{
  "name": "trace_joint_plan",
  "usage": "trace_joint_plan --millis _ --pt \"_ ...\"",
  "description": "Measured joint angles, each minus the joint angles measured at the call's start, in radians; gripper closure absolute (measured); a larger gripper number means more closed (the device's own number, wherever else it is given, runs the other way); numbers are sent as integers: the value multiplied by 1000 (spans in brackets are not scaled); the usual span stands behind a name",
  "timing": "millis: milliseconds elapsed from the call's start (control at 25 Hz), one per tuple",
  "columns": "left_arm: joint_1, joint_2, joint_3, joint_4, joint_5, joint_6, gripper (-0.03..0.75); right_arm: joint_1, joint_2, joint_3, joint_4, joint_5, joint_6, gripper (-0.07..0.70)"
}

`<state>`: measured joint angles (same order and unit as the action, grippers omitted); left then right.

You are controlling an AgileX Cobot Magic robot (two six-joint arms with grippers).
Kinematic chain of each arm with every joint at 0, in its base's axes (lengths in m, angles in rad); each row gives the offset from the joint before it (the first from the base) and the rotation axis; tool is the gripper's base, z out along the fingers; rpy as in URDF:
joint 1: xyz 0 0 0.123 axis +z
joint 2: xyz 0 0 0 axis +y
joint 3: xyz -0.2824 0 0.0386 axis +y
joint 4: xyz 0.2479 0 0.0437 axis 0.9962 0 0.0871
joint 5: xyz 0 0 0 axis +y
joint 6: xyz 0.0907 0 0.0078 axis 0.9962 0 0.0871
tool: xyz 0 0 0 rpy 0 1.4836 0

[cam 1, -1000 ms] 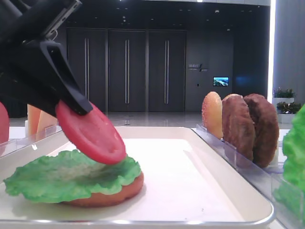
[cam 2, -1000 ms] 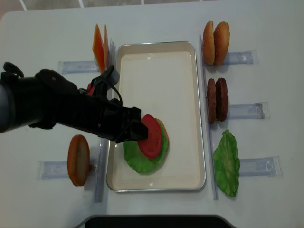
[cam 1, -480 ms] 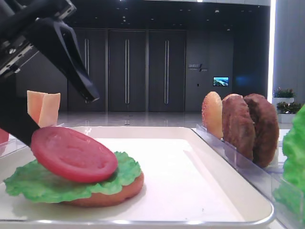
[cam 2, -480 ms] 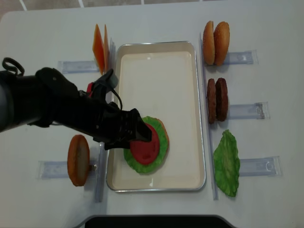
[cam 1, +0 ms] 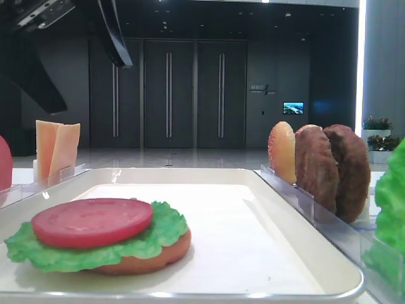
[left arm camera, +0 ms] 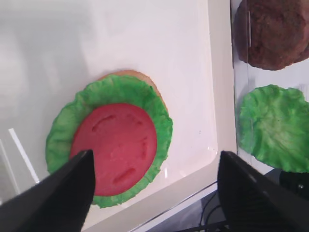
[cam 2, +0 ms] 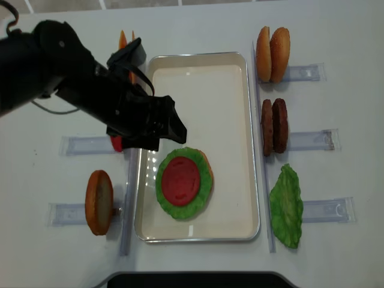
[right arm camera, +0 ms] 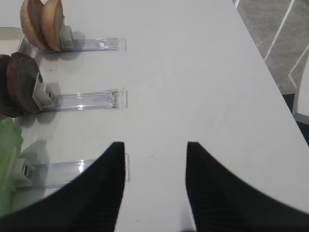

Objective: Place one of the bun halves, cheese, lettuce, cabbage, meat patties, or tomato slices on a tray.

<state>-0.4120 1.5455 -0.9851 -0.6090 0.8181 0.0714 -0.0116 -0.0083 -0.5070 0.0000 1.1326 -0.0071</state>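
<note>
Left gripper (cam 2: 171, 127) now open, lifted; tomato slice (cam 2: 180, 181) released onto lettuce (cam 2: 201, 191).

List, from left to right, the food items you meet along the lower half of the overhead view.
bun half standing in its rack → tomato slice lying on the lettuce leaf on the tray → loose lettuce leaf on the right.
</note>
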Motion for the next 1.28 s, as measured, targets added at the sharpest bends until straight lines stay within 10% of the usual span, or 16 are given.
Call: trace_joint_plan --millis 440,880,1280 --pt "38 -1 -292 644 379 -237 165 0 0 0 0 0 0 341" --pt "397 -12 -321 697 399 -113 223 0 0 0 0 0 0 341" --pt "412 -159 -220 721 401 -57 249 0 0 0 0 0 0 341"
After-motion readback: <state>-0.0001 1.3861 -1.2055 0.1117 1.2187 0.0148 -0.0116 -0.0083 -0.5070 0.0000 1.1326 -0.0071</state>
